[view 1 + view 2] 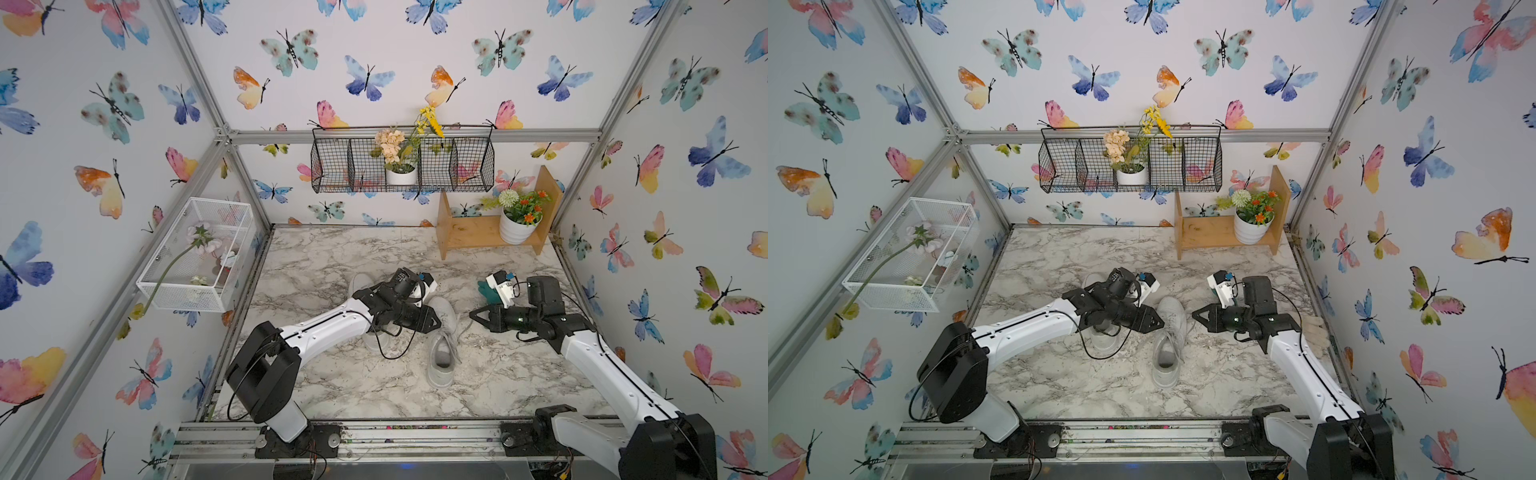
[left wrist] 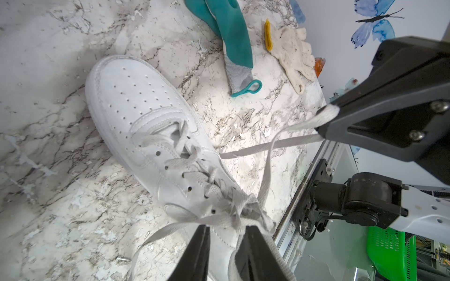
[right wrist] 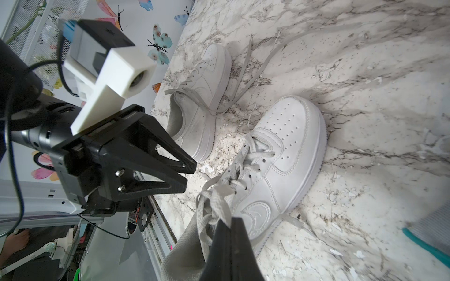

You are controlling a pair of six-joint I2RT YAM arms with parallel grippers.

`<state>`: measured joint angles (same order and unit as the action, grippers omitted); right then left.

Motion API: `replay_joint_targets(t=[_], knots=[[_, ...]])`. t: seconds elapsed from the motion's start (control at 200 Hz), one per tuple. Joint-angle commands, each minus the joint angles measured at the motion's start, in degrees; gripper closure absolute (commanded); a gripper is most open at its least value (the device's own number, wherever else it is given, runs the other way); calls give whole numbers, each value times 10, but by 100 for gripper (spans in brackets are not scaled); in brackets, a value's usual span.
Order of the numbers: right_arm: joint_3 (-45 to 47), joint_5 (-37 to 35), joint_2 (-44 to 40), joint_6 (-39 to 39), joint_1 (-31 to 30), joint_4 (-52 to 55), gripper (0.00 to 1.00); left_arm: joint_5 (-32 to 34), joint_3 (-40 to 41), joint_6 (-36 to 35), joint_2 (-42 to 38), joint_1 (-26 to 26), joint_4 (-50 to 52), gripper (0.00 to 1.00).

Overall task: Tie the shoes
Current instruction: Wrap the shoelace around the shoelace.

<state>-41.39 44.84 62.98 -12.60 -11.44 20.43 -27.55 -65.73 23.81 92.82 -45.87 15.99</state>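
Plainly, the right gripper (image 2: pixel 327 119) is clenched on a lace (image 2: pixel 267 170), holding it out sideways from the shoe (image 2: pixel 136 102) that lies between both grippers, likely to keep that strand clear for knotting. The left gripper (image 3: pixel 187 176) hangs just over the tangled lacing, jaws apart and empty, seemingly lined up for another strand. A second shoe (image 3: pixel 209 73) sits beyond it. A swoosh (image 3: pixel 258 214) marks the near shoe's side; no writing is readable.

White arms (image 1: pixel 328 328), black joints (image 1: pixel 266 374), black cables (image 1: pixel 390 353), triangular black left hand (image 3: pixel 190 175), silver screws (image 3: pixel 118 173)
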Motion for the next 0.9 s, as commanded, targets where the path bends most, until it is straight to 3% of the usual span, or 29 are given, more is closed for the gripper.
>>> replay_joint_targets(t=[0.0,0.896], knots=[[3,15,-8,1,1,-7,98,-31,-19,1,19,-4,-6,69],[-1,16,-7,-1,1,-6,98,-10,-49,-9,58,-25,17,81]])
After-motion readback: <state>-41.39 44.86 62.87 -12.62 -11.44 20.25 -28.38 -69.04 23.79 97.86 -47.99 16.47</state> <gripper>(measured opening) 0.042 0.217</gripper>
